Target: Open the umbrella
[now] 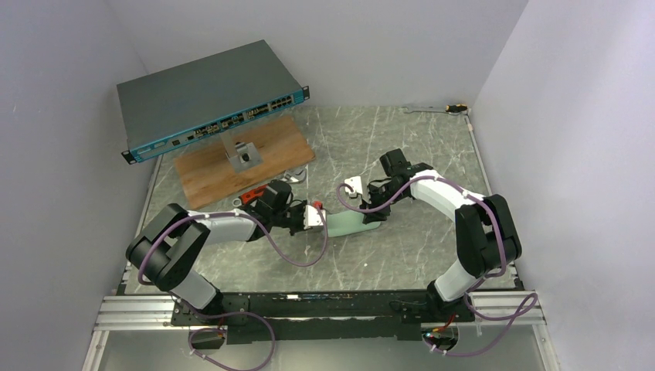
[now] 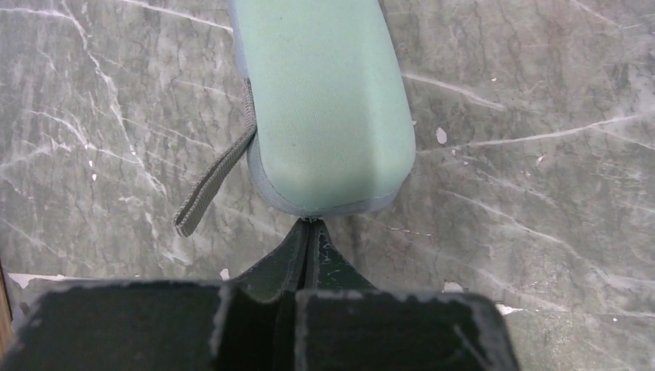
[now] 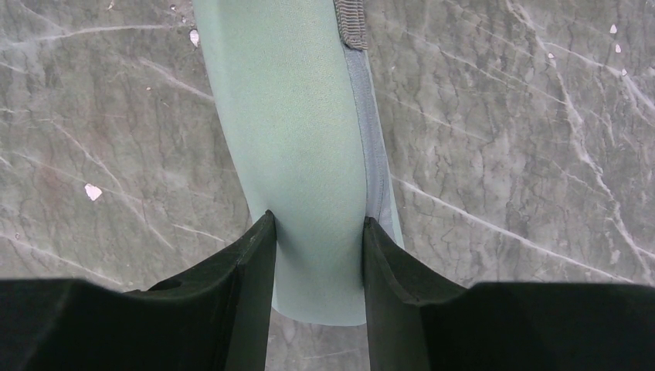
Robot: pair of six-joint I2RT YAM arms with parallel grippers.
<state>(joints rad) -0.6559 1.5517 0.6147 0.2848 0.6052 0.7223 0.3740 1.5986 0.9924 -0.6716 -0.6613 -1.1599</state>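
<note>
A soft, pale mint-green sleeve (image 1: 349, 225) lies flat on the grey, white-veined stone tabletop (image 1: 402, 247) between the two arms. It is long and gently curved, with a rounded end, a grey seam along its edge and a flat strap (image 2: 212, 182) of grey ribbed webbing trailing off one side. The umbrella itself shows in no view, and I cannot tell whether it is inside the sleeve.

The left gripper (image 2: 309, 232) has its dark, scuffed fingers pressed together. Their tips touch the grey seam at the sleeve's rounded end, and whether they pinch any of it cannot be told. The right gripper (image 3: 317, 220) straddles the sleeve's other end, its matte black fingers (image 3: 247, 263) clamped on the fabric from both sides.

At the far left, a flat grey network switch (image 1: 208, 97) leans over a wooden board (image 1: 266, 147) that carries a small metal bracket (image 1: 242, 152). A wrench (image 1: 429, 109) lies at the far edge.
</note>
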